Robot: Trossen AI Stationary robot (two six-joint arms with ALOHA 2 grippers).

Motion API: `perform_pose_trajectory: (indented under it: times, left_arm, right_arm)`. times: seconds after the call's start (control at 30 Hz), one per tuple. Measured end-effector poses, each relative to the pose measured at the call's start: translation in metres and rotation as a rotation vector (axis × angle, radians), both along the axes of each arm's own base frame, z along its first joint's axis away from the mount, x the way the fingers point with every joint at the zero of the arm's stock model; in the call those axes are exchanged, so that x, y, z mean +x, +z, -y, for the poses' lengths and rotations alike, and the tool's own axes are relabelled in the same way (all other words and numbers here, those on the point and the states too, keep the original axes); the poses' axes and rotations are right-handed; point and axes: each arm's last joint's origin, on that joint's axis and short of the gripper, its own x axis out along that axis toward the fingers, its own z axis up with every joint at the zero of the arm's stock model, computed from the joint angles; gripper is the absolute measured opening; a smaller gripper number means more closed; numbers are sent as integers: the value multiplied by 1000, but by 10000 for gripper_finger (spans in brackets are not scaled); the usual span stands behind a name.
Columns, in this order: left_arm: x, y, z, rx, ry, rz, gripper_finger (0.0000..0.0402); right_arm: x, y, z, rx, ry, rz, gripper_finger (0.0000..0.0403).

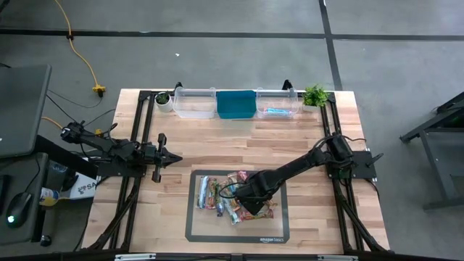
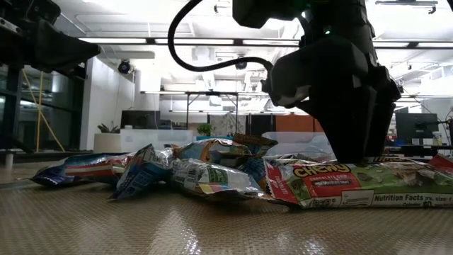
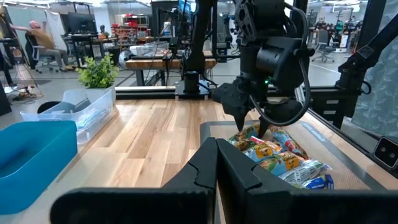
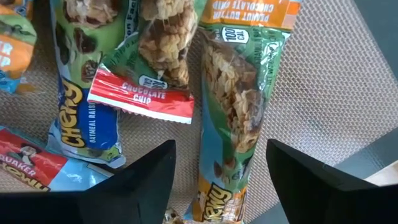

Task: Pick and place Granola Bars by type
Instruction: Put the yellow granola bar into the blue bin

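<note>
Two dark fingers (image 4: 149, 180) of the right gripper (image 4: 217, 180) are seen spread wide apart, one on each side of a green-wrapped granola bar with an orange end (image 4: 233, 118). No contact with the wrapper can be confirmed; nothing is held. The long axis of this bar runs straight away from the gripper, between the fingers, with the orange end farthest from it.

Beside it, three further bars are counted at close range: a red-ended "chocolate chip" bar (image 4: 152, 74), lying slightly askew, a green-and-blue bar (image 4: 78, 106) roughly parallel to the first, and a red-and-light-blue bar (image 4: 37, 165) at an angle. The full pile of granola bars (image 1: 225, 196) lies on a dark mat (image 1: 197, 228) directly beneath the right gripper; its total cannot be counted.

Three bins are counted well beyond the gripper at the table's far edge: two clear (image 1: 194, 103) and one blue (image 1: 235, 104).

The left gripper (image 1: 174, 157) is closed on nothing, well apart from the pile.
</note>
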Motion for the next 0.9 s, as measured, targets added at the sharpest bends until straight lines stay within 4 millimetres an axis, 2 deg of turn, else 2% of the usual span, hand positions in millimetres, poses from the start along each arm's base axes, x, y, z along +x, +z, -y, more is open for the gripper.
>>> perform_pose_trajectory:
  times: [0.4, 0.73, 0.9]
  left_arm:
    - [0, 0, 0, 0, 0, 0, 1]
    - [0, 0, 0, 0, 0, 0, 1]
    - [0, 0, 0, 0, 0, 0, 1]
  right_arm:
    - [0, 0, -1, 16, -5, 0, 173]
    - [1, -3, 2, 20, -12, -9, 160]
    - [-3, -17, 5, 87, -42, -8, 158]
